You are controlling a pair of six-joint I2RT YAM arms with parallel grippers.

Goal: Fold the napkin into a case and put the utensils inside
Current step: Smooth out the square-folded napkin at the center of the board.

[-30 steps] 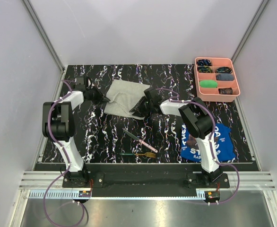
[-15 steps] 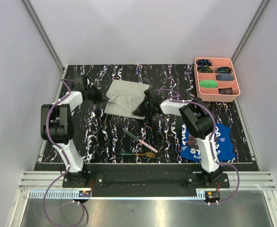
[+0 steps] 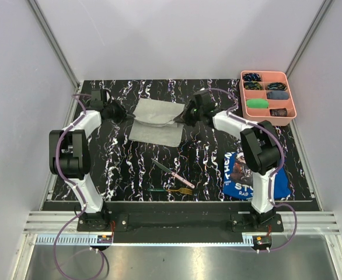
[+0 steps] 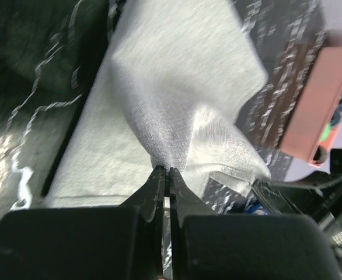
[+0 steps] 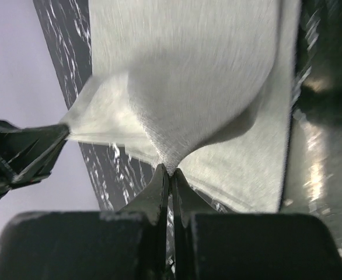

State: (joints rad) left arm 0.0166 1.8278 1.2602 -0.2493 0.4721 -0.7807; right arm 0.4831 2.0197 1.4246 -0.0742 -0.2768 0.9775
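**Two robot hands pinch a grey napkin at the back of a marbled worktop**

Seen from above, a black worktop with white marbling has two robot arms reaching away from its near edge. The napkin, a thin, plain, light grey cloth, lies at the far centre of the worktop, between the two arms. Its near part rests flat. A ridge of cloth runs across it from left to right, drawn up between the hands.

The left hand is closed tight, its two dark fingers pressed together on a pinch of the napkin at the cloth's left side. The right hand is closed the same way on a pinch at the right side. In each wrist camera the cloth rises in a gathered peak to the fingertips, and the opposite hand shows at the edge of the picture, holding its own corner of cloth.

The utensils lie bare on the worktop, nearer the arms' bases and well apart from the napkin. The knife, pink-handled with a dark blade, lies on a diagonal. The fork, green-handled with gold tines, lies crosswise just beside it on the near side.

A pink compartment tray sits at the far right corner. A blue printed cloth lies near the right arm's base.
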